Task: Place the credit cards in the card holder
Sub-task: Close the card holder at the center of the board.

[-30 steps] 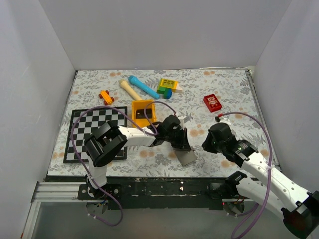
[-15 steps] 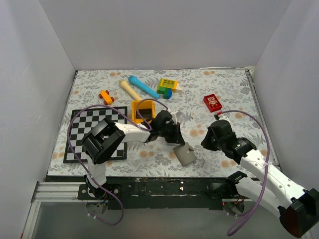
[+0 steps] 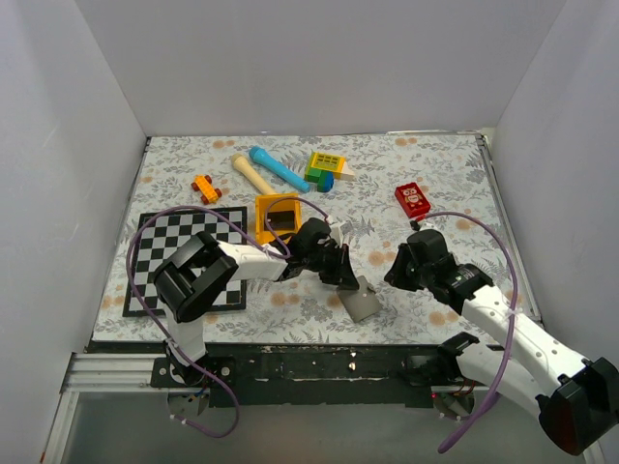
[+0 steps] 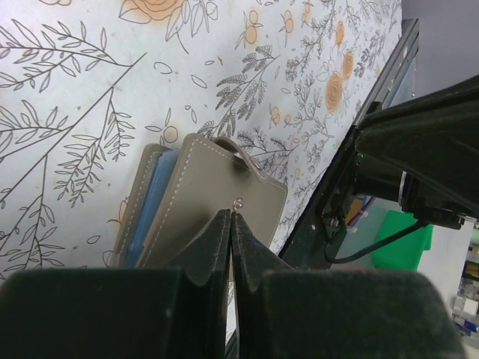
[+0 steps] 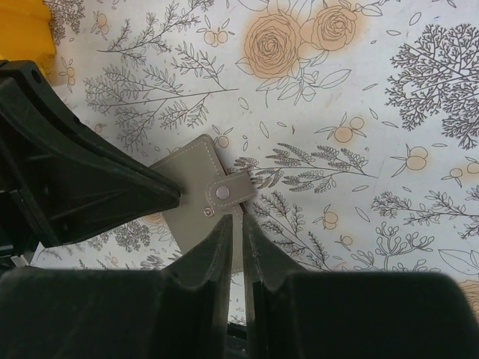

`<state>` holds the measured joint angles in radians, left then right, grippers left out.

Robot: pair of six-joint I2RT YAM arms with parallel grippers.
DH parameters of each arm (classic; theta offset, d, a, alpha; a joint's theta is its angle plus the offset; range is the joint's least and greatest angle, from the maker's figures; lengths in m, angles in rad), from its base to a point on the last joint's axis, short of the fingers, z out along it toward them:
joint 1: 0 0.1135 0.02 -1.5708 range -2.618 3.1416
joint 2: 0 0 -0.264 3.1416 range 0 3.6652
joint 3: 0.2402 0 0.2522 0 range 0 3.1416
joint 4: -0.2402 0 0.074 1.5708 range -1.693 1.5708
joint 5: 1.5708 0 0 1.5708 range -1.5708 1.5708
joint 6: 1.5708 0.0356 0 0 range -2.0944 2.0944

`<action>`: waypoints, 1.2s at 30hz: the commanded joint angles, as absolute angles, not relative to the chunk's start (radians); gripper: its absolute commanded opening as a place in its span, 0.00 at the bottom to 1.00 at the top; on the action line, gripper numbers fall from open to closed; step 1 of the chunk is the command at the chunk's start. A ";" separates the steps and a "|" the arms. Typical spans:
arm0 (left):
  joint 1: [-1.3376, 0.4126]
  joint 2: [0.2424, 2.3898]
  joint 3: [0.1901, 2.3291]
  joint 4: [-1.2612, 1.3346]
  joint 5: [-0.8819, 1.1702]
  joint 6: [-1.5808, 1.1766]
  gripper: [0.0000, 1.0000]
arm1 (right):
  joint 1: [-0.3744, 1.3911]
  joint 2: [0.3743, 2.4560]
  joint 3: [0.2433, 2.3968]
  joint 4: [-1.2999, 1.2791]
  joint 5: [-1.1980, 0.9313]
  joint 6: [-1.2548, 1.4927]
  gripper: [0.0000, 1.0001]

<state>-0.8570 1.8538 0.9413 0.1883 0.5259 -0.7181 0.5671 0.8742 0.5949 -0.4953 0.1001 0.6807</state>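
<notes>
Grey wallet point(image 3: 361, 303) lies folded on the flowered tablecloth point(image 3: 435, 164), close to the near edge and between the two arms. In the right wrist view its snap tab point(image 5: 233, 190) is laid over the cover, with one stud on the tab and a second just below it. In the left wrist view, pale blue pocket layers point(image 4: 155, 200) show along the wallet's left edge.

Left claw point(image 4: 230, 218): I find the fingers pressed together with nothing between them. The tips sit at the wallet's cover, just beside the stud. I cannot tell whether they press on it or hover just above.

Right claw point(image 5: 237, 224): the fingers stand a narrow slit apart and hold nothing. They hang to the right of the wallet, clear of it.

Orange tray point(image 3: 261, 215) stands behind the left claw, with a dark shape point(image 3: 280, 221) inside it. I cannot tell whether that is a card. A red block point(image 3: 412, 200) lies well apart, toward the far right. A checkerboard point(image 3: 155, 253) lies on the left.
</notes>
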 commanded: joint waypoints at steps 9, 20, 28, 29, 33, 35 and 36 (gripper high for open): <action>-0.874 1.845 0.937 0.213 0.592 -0.692 0.00 | 0.549 0.907 0.627 -0.454 0.069 0.660 0.21; -0.874 1.904 0.864 0.236 0.534 -0.736 0.00 | 0.540 0.946 0.595 -0.379 -0.024 0.638 0.23; -0.874 1.947 0.876 0.241 0.537 -0.741 0.00 | 0.526 1.008 0.583 -0.333 -0.026 0.643 0.09; -0.874 1.948 0.876 0.241 0.535 -0.739 0.00 | 0.523 1.012 0.581 -0.327 -0.020 0.641 0.07; -0.874 1.953 0.874 0.241 0.535 -0.744 0.00 | 0.520 1.051 0.578 -0.304 -0.026 0.630 0.06; -0.874 1.954 0.876 0.239 0.531 -0.745 0.00 | 0.518 1.078 0.580 -0.298 -0.041 0.624 0.05; -0.874 1.954 0.876 0.239 0.531 -0.747 0.00 | 0.518 1.091 0.581 -0.296 -0.051 0.621 0.05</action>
<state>-0.8688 1.9148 0.8818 0.2996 0.5850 -0.7650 0.5232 1.0534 0.5823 -0.3466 -0.0231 0.6460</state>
